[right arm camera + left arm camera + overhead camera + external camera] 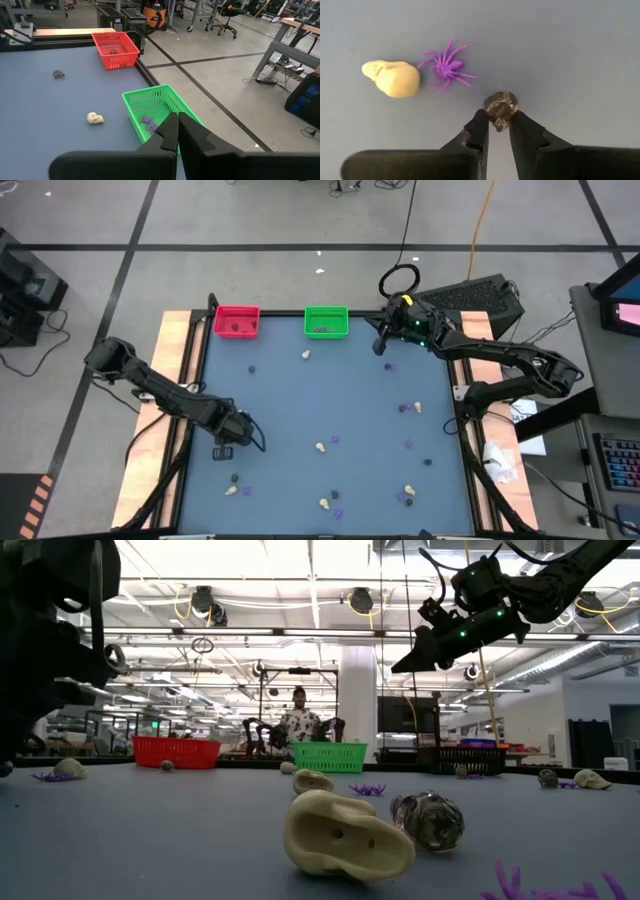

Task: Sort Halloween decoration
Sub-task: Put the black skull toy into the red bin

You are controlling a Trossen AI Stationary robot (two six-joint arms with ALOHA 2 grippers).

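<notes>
A dark, glassy skull trinket (501,102) lies on the blue table top, with my left gripper (499,122) shut on it near the table's left edge (226,452). Beside it lie a cream skull (392,77) and a purple spider (447,67), both untouched and flat on the table. My right gripper (178,125) is shut and holds nothing. It hangs in the air by the green bin (326,321) at the far right (384,345). My left gripper pinches the dark skull's narrow lower end (499,121) between its two fingertips (481,120). The fingers come from above, pointing down. The skull's rounded crown (501,99) sticks out past the fingertips, low over the table top.
A red bin (237,321) and the green bin stand at the far edge. The green one holds purple spiders (147,122). More trinkets lie scattered over the middle, right and near side (320,447), (345,835). A person (298,722) stands beyond the table.
</notes>
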